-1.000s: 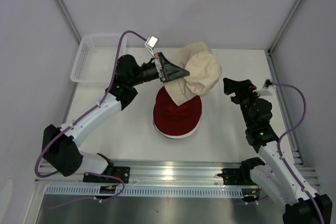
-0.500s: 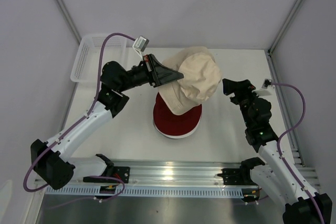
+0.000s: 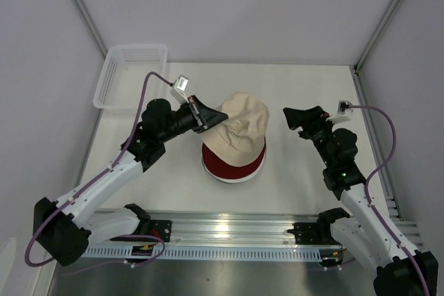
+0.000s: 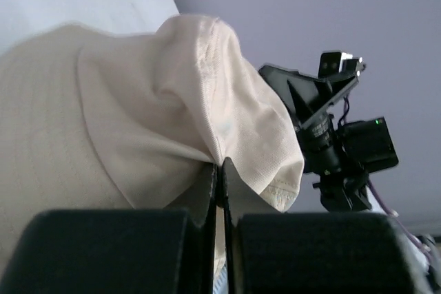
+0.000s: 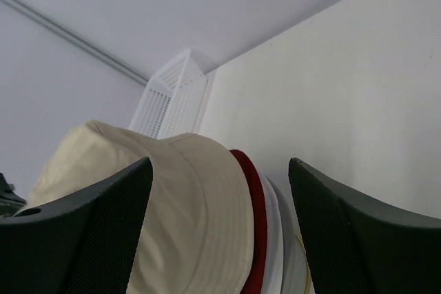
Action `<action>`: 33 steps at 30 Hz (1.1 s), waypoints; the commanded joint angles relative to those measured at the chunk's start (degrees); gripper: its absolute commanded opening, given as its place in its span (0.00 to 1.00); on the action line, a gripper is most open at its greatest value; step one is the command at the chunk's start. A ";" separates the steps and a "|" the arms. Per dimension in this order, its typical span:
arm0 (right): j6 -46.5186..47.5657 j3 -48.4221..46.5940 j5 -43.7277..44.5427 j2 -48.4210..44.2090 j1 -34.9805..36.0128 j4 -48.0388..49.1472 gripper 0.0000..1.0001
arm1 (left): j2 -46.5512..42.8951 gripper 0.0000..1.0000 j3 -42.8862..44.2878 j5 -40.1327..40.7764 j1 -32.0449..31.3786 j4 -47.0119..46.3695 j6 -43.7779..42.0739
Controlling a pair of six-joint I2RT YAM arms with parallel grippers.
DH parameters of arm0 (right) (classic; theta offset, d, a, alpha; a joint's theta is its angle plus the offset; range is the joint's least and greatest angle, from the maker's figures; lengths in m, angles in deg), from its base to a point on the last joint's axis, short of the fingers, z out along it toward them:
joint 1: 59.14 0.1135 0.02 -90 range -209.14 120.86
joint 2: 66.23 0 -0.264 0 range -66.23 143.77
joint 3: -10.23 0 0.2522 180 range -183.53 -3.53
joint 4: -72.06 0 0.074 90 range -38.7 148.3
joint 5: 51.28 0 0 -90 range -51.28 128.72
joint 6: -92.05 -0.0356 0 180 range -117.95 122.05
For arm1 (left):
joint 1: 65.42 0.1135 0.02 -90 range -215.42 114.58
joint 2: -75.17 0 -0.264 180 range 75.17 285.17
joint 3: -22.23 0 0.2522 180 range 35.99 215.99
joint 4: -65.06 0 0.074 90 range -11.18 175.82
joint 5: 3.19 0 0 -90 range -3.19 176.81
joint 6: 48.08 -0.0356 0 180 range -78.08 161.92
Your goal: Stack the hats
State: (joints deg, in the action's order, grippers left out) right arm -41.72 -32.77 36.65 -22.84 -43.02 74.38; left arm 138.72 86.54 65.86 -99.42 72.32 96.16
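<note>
The beige hat (image 3: pixel 239 129) lies over the dark red hat (image 3: pixel 239 166) at the table's middle. A white hat's brim (image 3: pixel 229 177) shows as a thin edge under the red one. In the right wrist view the beige hat (image 5: pixel 172 197), the dark red brim (image 5: pixel 256 225), the white brim (image 5: pixel 275 232) and a grey brim (image 5: pixel 293 253) lie in layers. My left gripper (image 3: pixel 211 117) is shut on the beige hat's brim at its left side; the left wrist view shows the fabric (image 4: pixel 138 135) pinched in the gripper (image 4: pixel 222 177). My right gripper (image 3: pixel 293 117) is open and empty, just right of the stack.
A white mesh basket (image 3: pixel 128 74) stands at the back left of the table; it also shows in the right wrist view (image 5: pixel 172 98). The right arm's gripper and camera (image 4: pixel 331 129) show beyond the hat in the left wrist view. A metal rail (image 3: pixel 229 230) runs along the near edge.
My left gripper has carried the beige hat down and to the near side, onto the dark red hat. My right gripper has moved slightly left toward the stack.
</note>
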 commanded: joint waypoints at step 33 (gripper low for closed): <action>-21.45 4.01 -15.43 7.41 3.92 9.24 0.76 | -12.49 0.01 -11.00 20.69 -5.55 7.29 -9.85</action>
State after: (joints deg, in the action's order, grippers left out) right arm -59.91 -28.81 20.17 -13.46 -39.48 82.55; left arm 125.78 75.00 86.63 -103.27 81.28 88.31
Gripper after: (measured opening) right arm 0.775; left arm 0.011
